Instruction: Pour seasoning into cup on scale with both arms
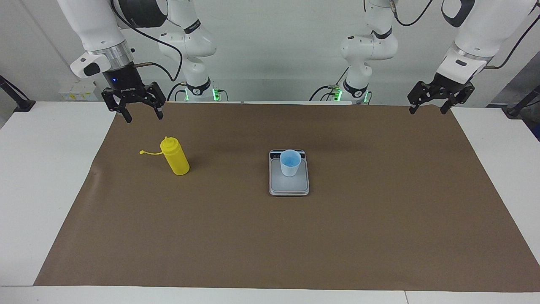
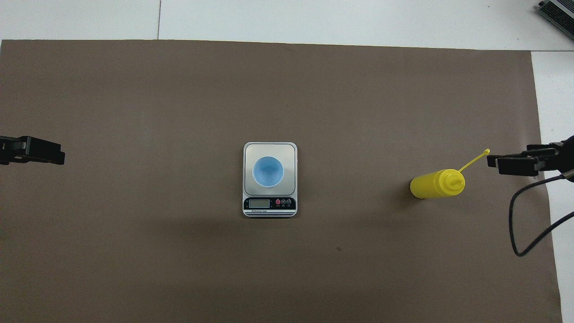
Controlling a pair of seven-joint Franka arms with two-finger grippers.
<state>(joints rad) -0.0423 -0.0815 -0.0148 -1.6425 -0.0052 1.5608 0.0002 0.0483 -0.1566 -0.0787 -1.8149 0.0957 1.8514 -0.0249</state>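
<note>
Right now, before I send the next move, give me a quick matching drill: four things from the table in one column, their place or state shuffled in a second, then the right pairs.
Things
1. seasoning bottle
2. cup
3. scale
4. right tool

Places or states
A. standing on the scale's plate
B. flat on the brown mat at mid-table, display strip at the end nearer the robots
C. open, empty, up in the air at the right arm's end of the mat
D. upright on the mat toward the right arm's end, cap strand sticking out sideways

Pairs: 1-D, 2-A, 3-B, 4-C
</note>
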